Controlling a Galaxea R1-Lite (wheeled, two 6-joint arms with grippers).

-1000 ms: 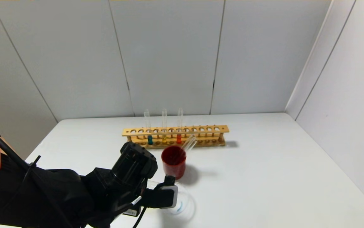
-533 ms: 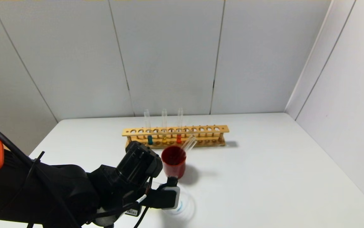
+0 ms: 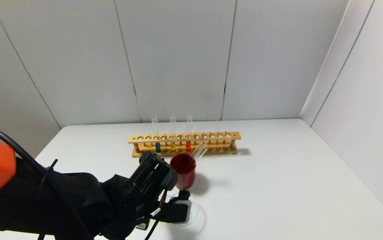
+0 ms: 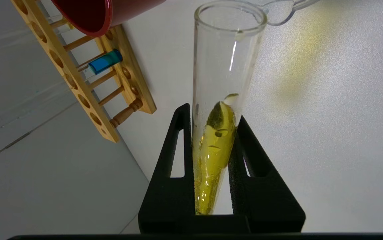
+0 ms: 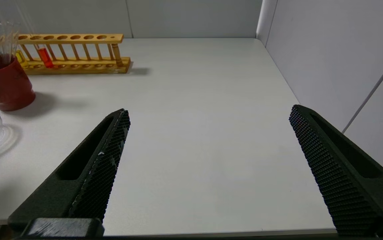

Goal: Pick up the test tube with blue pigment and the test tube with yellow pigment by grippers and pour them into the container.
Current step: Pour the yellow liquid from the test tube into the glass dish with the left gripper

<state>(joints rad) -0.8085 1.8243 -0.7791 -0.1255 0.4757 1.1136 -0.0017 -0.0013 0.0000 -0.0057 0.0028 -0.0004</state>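
A: The left gripper (image 4: 213, 116) pinches the yellow tube (image 4: 223, 100) between its two black fingers (image 4: 175, 160), low on the glass where the yellow liquid pools along one side. It sits at the near left part of the table (image 3: 294, 186), just in front of the red cup (image 3: 183, 170). The right gripper (image 5: 208, 166) is spread wide and holds nothing, hovering over the near right stretch of the table.

B: Largest thing first, then: how much room does the table give?

A: It is bare from the rack's right end out to the right edge and the wall panels. The near edge runs just under the right gripper's fingers.

B: And the rack?

A: The wooden rack (image 3: 185, 144) stands well back, lengthwise across the table, with open surface behind it and to its right end. Three tubes stand upright in its left half; the blue tube (image 3: 157, 140) is the leftmost, an amber one sits next, then an orange-red one.

B: The cup and the beaker?

A: The cup stands just in front of the rack, with an empty tube leaning out over its rim. The beaker (image 3: 196, 216) sits near the front edge, just in front of the cup. In the left wrist view the yellow tube's open mouth lies near the beaker's spout (image 4: 278, 11), but whether they touch cannot be told.
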